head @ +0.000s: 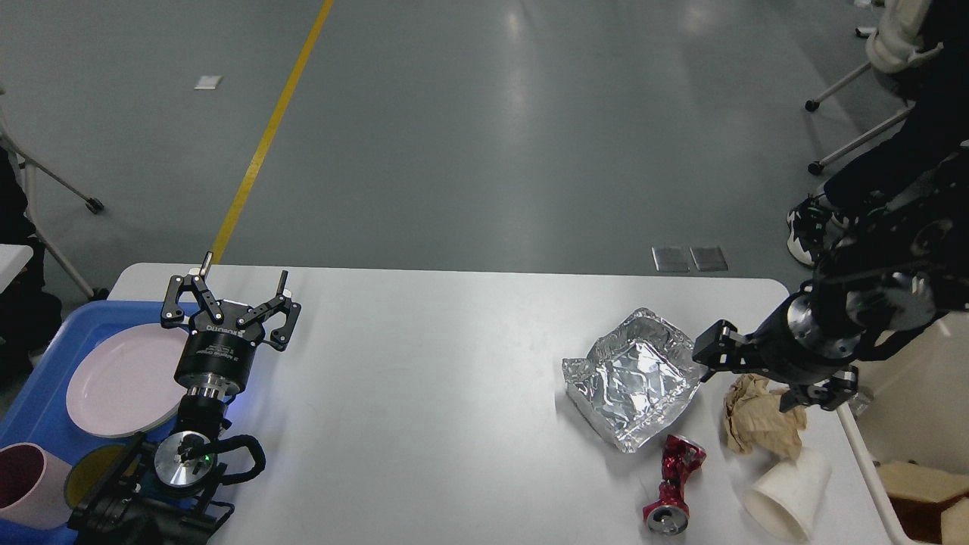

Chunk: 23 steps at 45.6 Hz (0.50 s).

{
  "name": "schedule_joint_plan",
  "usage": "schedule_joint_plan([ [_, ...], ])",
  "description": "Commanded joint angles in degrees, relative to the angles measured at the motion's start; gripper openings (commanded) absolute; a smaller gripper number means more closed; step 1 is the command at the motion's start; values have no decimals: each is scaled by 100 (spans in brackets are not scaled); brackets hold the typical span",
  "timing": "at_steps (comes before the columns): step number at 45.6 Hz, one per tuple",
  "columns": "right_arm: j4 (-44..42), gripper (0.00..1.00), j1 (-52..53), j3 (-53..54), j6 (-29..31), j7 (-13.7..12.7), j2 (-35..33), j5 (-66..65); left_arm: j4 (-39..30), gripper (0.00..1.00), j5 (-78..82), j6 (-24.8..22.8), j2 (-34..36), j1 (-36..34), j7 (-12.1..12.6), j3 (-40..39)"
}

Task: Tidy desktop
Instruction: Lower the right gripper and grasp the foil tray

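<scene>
The white desktop (424, 393) holds litter at its right end: a crumpled foil tray (636, 375), a crushed red can (674, 481), a wad of brown paper (761, 424) and a tipped white paper cup (787, 492). My right gripper (763, 376) hangs well above the top of the brown paper, beside the foil tray's right edge. Its fingers are spread open and hold nothing. My left gripper (244, 271) stands open and empty near the desktop's left end, pointing away from me.
A blue tray (34, 409) at the left edge carries a pink plate (121, 378) and a pink cup (26, 484). A beige bin (920, 393) with cardboard scraps sits off the right edge. Chair legs stand on the floor beyond.
</scene>
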Motion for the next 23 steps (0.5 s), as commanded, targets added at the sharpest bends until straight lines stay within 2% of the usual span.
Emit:
schedule_joint_plan([
  [1, -1108, 100, -1273, 762, -165, -3, 66, 600, 1, 97, -1, 1, 0, -3, 0, 0],
  [10, -2753, 100, -2514, 1203, -201, -3, 426, 856, 1, 97, -1, 1, 0, -3, 0, 0],
  [23, -3685, 100, -3209, 1203, -201, -12, 963, 847, 1, 97, -1, 1, 0, -3, 0, 0],
])
